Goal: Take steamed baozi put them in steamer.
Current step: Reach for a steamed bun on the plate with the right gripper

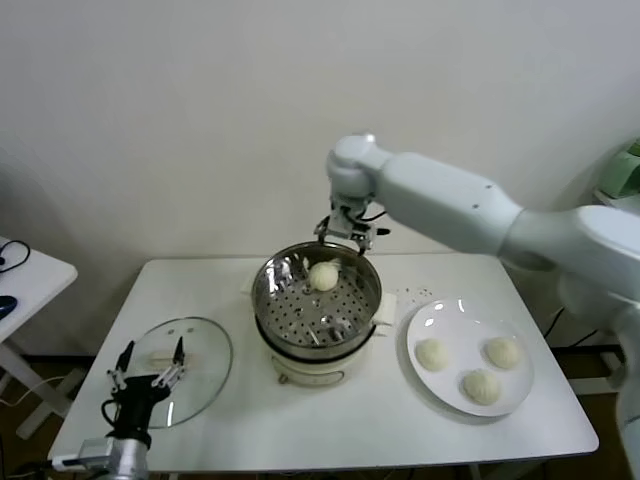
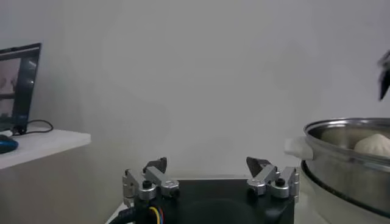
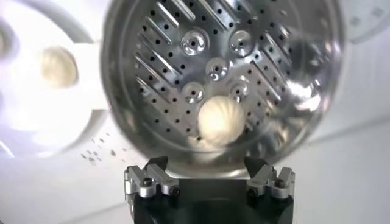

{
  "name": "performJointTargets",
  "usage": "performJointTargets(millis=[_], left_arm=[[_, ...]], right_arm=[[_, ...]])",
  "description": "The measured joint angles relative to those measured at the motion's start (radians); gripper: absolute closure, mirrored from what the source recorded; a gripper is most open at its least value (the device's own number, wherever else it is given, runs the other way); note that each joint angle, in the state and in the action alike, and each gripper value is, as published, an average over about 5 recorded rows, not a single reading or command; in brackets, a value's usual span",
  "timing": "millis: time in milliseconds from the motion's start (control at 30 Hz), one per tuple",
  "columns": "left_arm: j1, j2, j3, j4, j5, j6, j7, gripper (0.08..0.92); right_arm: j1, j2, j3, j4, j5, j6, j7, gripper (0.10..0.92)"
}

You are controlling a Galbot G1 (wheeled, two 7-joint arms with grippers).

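Note:
One cream-white baozi (image 1: 323, 276) (image 3: 221, 121) lies on the perforated floor at the far side of the shiny steel steamer (image 1: 275, 308) (image 3: 152, 36). Three more baozi, one of them (image 1: 431, 354), rest on the white plate (image 1: 445, 318) to the right. My right gripper (image 1: 345, 235) (image 3: 206, 165) hangs open and empty just above the steamer's far rim, over the bun. My left gripper (image 1: 150, 378) (image 2: 207, 164) is parked open at the table's front left, above the glass lid, holding nothing. The steamer (image 2: 341, 131) and its bun (image 2: 373, 145) also show in the left wrist view.
A flat glass lid (image 1: 205, 345) lies on the white table (image 1: 330, 425) left of the steamer. The steamer sits on a cream pot base (image 1: 310, 370). A second small table (image 1: 25, 275) with a monitor (image 2: 18, 79) stands off to the left.

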Motion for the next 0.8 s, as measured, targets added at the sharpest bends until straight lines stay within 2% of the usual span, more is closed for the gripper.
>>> performJointTargets(millis=[167,333,567,800], left_arm=[[0.006,0.0,0.002,-0.002,0.0,-0.003,0.001,0.177],[0.015,0.002,0.0,-0.011,0.0,-0.002,0.002,0.177],[0.022,0.0,0.003,-0.022,0.007,-0.001,0.004,0.177],[0.031,-0.003,0.003,-0.022,0.013,-0.005,0.005,0.177]], right_arm=[[0.002,-0.158,-0.022,0.047,0.164,-0.117,0.02,0.203],[-0.06,-0.308,-0.007,0.101,0.255,-0.214,0.042,0.203],[-0.208,-0.457,0.051,0.144,0.287,-0.295,0.06,0.203],[-0.363,-0.521,0.109,0.148,0.279,-0.339,0.081,0.203]])
